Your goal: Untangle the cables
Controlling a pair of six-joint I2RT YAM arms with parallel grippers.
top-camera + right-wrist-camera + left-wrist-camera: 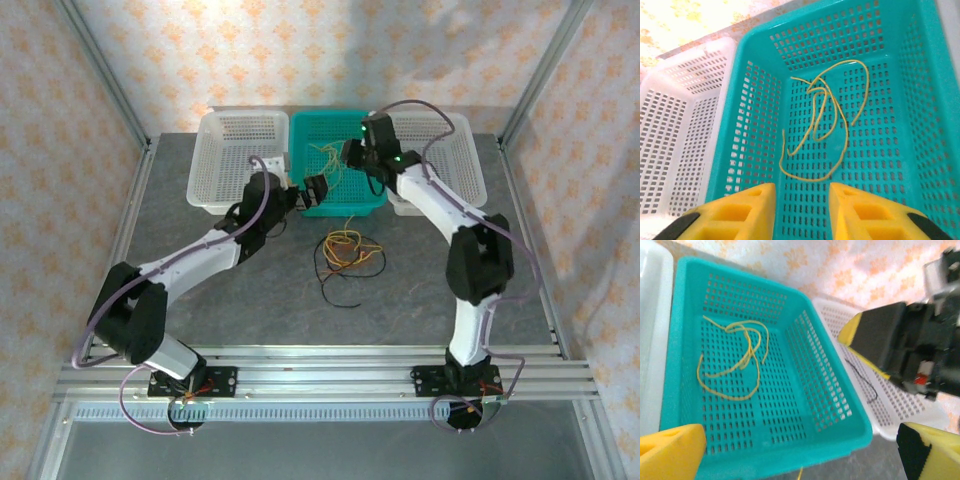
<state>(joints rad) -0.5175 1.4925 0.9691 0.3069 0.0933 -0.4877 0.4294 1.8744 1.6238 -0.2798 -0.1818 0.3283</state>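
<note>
A loose yellow cable (825,120) lies by itself on the floor of the teal basket (755,130). My right gripper (802,192) hangs just above it, open, with nothing between its yellow fingers (740,210). From above, the right gripper (351,156) is over the teal basket (372,205). My left gripper (315,190) hovers at that basket's front rim, wide open and empty; its fingers (670,450) frame the same yellow cable (735,360). A tangle of yellow, orange and black cables (345,250) lies on the table in front of the basket. A thin black cable (862,380) rests in the right white basket.
White baskets stand to the left (215,165) and right (470,165) of the teal one, along the back of the grey table (200,330). A metal frame and patterned walls enclose the table. The black cable's loop (335,290) trails toward the near side.
</note>
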